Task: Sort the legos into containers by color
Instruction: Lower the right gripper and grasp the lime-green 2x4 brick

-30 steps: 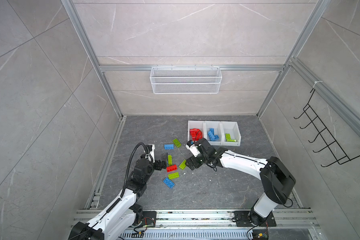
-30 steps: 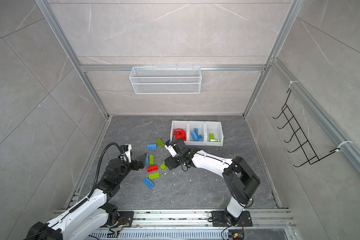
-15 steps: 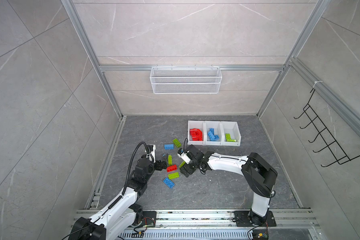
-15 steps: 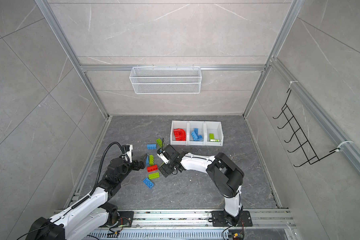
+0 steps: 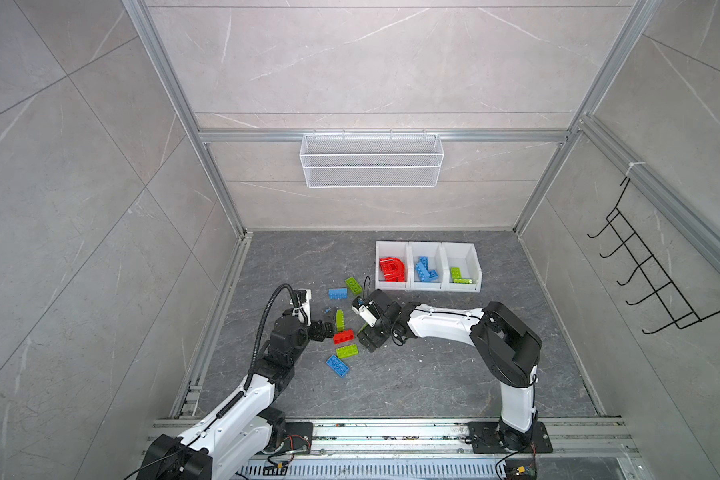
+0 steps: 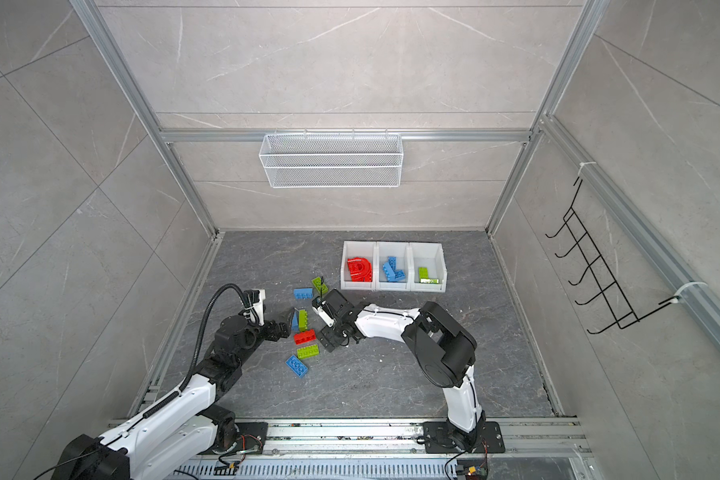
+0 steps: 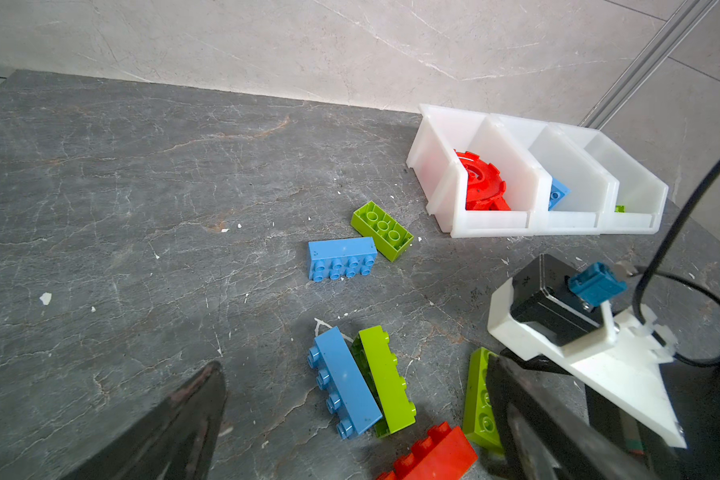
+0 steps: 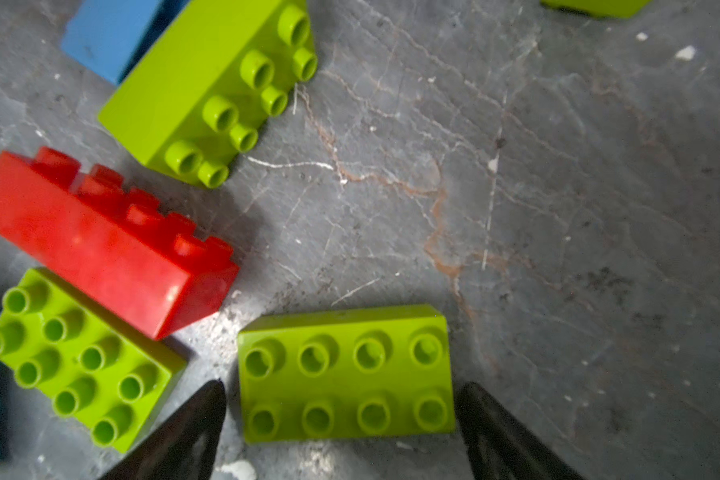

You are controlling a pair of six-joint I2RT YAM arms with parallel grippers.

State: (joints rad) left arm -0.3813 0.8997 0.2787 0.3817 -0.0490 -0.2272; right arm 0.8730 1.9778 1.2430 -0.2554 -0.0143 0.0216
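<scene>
free: floor [image 8: 558, 208] flanking green brick [image 8: 346, 374] | obstacle: red brick [image 8: 100, 249] near corner

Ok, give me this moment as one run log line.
phase: pre-grasp | right tool: open, straddling green brick | left tool: open, empty | bins: some red, blue, green sorted

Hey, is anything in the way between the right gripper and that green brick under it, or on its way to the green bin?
Nothing visible does. The right gripper has open jaws straddling the green brick. A second green brick sits close beside one jaw. Toward the green bin the floor looks bare.
</scene>
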